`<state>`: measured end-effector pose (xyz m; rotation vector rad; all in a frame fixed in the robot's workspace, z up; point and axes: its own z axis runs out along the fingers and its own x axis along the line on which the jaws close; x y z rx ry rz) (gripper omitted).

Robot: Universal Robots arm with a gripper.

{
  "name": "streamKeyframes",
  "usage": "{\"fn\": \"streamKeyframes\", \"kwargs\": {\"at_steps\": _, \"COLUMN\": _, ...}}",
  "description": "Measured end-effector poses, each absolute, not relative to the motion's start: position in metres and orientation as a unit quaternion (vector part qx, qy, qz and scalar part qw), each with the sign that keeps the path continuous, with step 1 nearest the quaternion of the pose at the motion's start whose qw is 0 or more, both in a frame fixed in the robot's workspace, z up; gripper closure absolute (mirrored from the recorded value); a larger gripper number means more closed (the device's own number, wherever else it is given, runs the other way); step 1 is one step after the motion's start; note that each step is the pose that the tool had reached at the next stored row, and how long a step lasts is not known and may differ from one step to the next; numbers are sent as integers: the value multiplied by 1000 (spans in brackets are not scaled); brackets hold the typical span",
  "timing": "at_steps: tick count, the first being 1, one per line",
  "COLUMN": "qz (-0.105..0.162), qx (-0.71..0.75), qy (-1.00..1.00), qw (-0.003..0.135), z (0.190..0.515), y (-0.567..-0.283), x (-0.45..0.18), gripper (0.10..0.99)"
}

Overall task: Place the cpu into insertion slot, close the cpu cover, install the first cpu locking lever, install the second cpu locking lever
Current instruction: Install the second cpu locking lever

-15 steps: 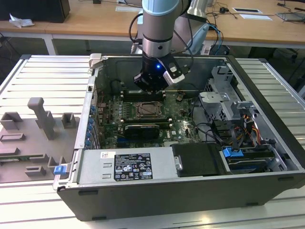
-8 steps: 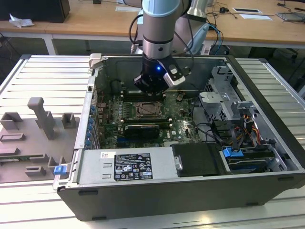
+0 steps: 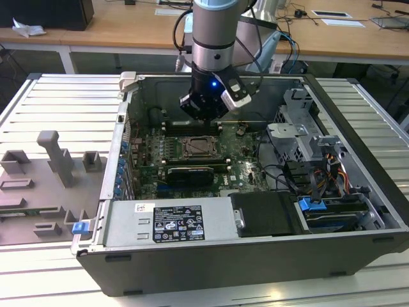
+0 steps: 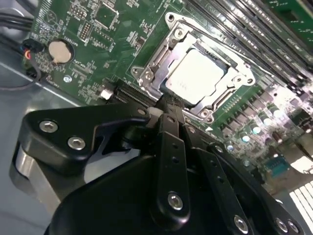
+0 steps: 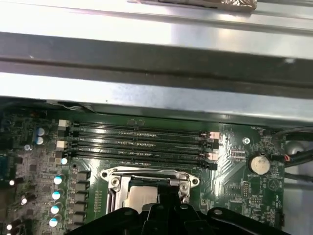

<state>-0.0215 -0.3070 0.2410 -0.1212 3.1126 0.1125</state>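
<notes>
Bench: I am seeing a ribbed grey metal table (image 3: 57, 96) lying under the setup.
Behind: wooden desks (image 3: 128, 29) are running along the back, papers (image 3: 339, 14) lying on them.
Light: even brightness is falling from above.

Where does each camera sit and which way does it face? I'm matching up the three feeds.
Exterior view: off the arm, above the open case, looking down at the board; the arm and gripper hang above the socket.
Second wrist view: on the arm, looking slantwise past the gripper at the cpu lying in the socket.
First wrist view: on the arm, facing the memory slots and the case wall, gripper in front.
Shared: both wrist views show cpu, socket and coin cell.
</notes>
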Motion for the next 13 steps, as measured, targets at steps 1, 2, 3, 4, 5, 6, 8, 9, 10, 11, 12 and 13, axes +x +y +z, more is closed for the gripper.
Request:
{"fn": "streamKeyframes", "kwargs": {"at_steps": 1, "qz": 36, "qx": -39, "qy": 999, "qw": 12, "z": 241, "y": -309, "x": -22, "gripper": 980}}
{"fn": "streamKeyframes", "kwargs": {"at_steps": 2, "qz": 36, "qx": -39, "qy": 999, "qw": 12, "z": 241, "y": -311, "x": -22, "gripper": 980}}
{"fn": "streamKeyframes", "kwargs": {"at_steps": 3, "qz": 36, "qx": -39, "qy": 999, "qw": 12, "z": 241, "y": -314, "x": -22, "gripper": 980}}
{"fn": "streamKeyframes", "kwargs": {"at_steps": 4, "qz": 36, "qx": -39, "qy": 999, "qw": 12, "z": 241, "y": -318, "x": -22, "gripper": 980}}
{"fn": "streamKeyframes", "kwargs": {"at_steps": 5, "qz": 36, "qx": -39, "qy": 999, "qw": 12, "z": 241, "y": -321, "x": -22, "gripper": 980}}
{"fn": "streamKeyframes", "kwargs": {"at_steps": 6, "qz": 36, "qx": -39, "qy": 999, "qw": 12, "z": 241, "y": -326, "x": -22, "gripper": 980}}
{"fn": "streamKeyframes", "kwargs": {"at_steps": 8, "qz": 36, "qx": -39, "qy": 999, "qw": 12, "z": 240, "y": -335, "x": -22, "gripper": 980}}
{"fn": "streamKeyframes", "kwargs": {"at_steps": 9, "qz": 36, "qx": -39, "qy": 999, "qw": 11, "z": 239, "y": -338, "x": -22, "gripper": 980}}
{"fn": "streamKeyframes", "kwargs": {"at_steps": 10, "qz": 36, "qx": -39, "qy": 999, "qw": 9, "z": 239, "y": -341, "x": -22, "gripper": 980}}
{"fn": "streamKeyframes", "kwargs": {"at_steps": 11, "qz": 36, "qx": -39, "qy": 999, "qw": 8, "z": 238, "y": -344, "x": -22, "gripper": 980}}
{"fn": "streamKeyframes", "kwargs": {"at_steps": 12, "qz": 37, "qx": -39, "qy": 999, "qw": 7, "z": 238, "y": -348, "x": -22, "gripper": 980}}
{"fn": "streamKeyframes", "kwargs": {"at_steps": 13, "qz": 37, "qx": -38, "qy": 999, "qw": 5, "z": 237, "y": -354, "x": -22, "gripper": 980}}
